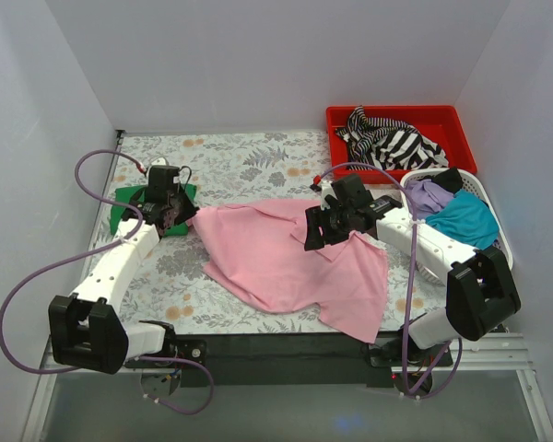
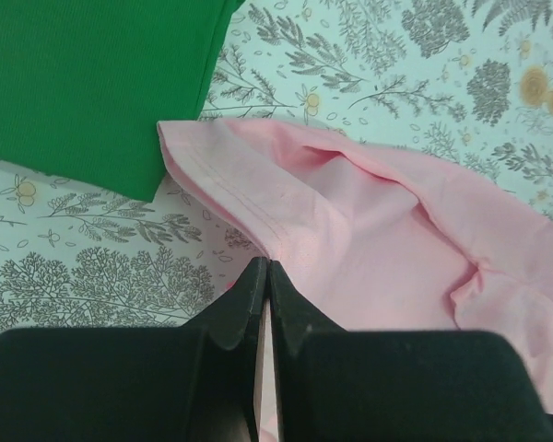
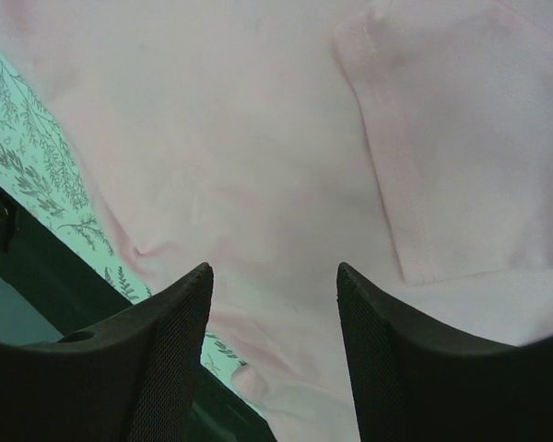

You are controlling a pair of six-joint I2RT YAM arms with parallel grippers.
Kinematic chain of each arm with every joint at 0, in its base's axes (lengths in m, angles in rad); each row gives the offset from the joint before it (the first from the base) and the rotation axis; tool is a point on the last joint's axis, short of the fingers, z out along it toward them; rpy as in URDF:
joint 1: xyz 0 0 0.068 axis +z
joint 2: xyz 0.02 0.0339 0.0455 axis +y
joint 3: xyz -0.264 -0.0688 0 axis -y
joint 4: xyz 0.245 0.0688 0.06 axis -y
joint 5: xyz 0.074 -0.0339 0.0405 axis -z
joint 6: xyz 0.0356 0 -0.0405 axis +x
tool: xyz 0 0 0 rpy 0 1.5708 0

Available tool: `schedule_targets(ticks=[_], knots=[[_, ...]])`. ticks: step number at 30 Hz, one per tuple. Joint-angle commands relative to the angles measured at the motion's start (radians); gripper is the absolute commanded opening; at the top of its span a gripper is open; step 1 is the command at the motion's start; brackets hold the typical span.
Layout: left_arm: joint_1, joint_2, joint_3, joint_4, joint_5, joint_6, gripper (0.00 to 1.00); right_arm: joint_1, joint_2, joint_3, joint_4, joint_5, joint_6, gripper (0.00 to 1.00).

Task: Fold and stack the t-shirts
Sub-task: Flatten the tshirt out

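Observation:
The large light pink t-shirt lies crumpled and spread on the floral table cover. My left gripper is shut on its far-left edge; in the left wrist view the fingers pinch the pink hem. The dark green t-shirt lies folded just left of that gripper, and it also shows in the left wrist view. My right gripper is open and empty, held over the pink shirt's upper right part. In the right wrist view its jaws stand wide apart above the pink cloth, next to a sleeve.
A red bin at the back right holds the black-and-white striped shirt. A white basket on the right holds purple and teal shirts. The table's black front edge is just below the pink shirt.

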State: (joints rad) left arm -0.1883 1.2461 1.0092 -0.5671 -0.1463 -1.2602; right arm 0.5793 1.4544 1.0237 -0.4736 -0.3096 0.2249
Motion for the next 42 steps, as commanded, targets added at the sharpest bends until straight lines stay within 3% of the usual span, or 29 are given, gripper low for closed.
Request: schedule_targets(ticks=[1, 8, 13, 21, 27, 29, 30, 32, 33, 36, 42], knots=[[0.0, 0.003, -0.052, -0.012, 0.005, 0.013, 0.0, 0.007, -0.017, 0.006, -0.005, -0.008, -0.007, 0.62], [0.021, -0.007, -0.057, -0.043, -0.194, 0.048, 0.0, 0.007, -0.014, 0.003, -0.002, -0.011, -0.006, 0.61], [0.024, -0.054, 0.005, -0.039, -0.122, 0.044, 0.0, 0.007, -0.003, 0.012, -0.002, -0.017, -0.009, 0.61], [0.027, 0.028, 0.178, -0.115, -0.257, 0.119, 0.0, 0.007, 0.006, 0.016, -0.002, -0.022, -0.016, 0.62], [0.036, 0.039, 0.074, -0.155, -0.294, 0.038, 0.02, 0.007, -0.006, 0.007, -0.011, 0.07, -0.022, 0.62], [0.039, 0.032, -0.005, -0.136, -0.289, 0.016, 0.11, 0.007, -0.015, 0.009, -0.019, 0.101, -0.025, 0.63], [0.042, 0.032, -0.026, -0.126, -0.295, 0.004, 0.21, 0.007, -0.017, 0.012, -0.02, 0.118, -0.032, 0.63], [0.052, 0.035, -0.069, -0.12, -0.314, -0.008, 0.75, 0.005, -0.022, 0.018, -0.042, 0.15, -0.038, 0.64], [0.058, 0.039, -0.072, -0.137, -0.321, -0.022, 0.87, 0.005, -0.023, 0.022, -0.051, 0.171, -0.05, 0.64], [0.07, 0.021, -0.066, -0.131, -0.312, -0.027, 0.87, -0.018, -0.031, 0.036, -0.079, 0.271, -0.058, 0.66], [0.07, -0.068, 0.011, -0.065, -0.173, -0.008, 0.88, -0.11, 0.047, 0.058, -0.051, 0.153, -0.064, 0.67]])
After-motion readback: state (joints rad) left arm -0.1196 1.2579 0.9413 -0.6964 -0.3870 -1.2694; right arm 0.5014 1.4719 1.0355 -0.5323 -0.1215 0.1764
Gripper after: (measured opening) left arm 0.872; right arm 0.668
